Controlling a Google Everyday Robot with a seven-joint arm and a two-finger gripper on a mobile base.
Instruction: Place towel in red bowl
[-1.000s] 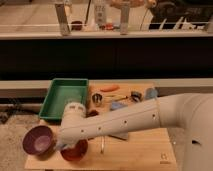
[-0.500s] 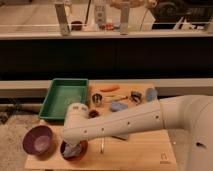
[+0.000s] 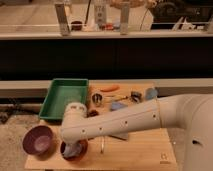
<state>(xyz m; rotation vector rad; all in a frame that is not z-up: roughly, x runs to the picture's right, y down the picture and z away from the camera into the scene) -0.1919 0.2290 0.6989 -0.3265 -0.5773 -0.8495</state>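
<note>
The red bowl [image 3: 80, 150] sits at the front left of the wooden table [image 3: 145, 150]. A pale bluish-grey bundle, which looks like the towel [image 3: 70, 149], lies in the bowl's left half. My gripper [image 3: 73, 145] hangs from the white arm [image 3: 120, 122], which reaches in from the right. The gripper points down into the bowl, right at the towel. The wrist hides most of the gripper and the bowl's far rim.
A purple bowl [image 3: 37, 140] sits left of the red one. A green tray [image 3: 64, 94] stands at the back left. A carrot [image 3: 109, 88], a metal cup [image 3: 96, 98] and small blue and grey items [image 3: 118, 106] lie at the back of the table.
The end of the arm has stayed still over the red bowl. The bluish-grey bundle now shows inside the bowl.
</note>
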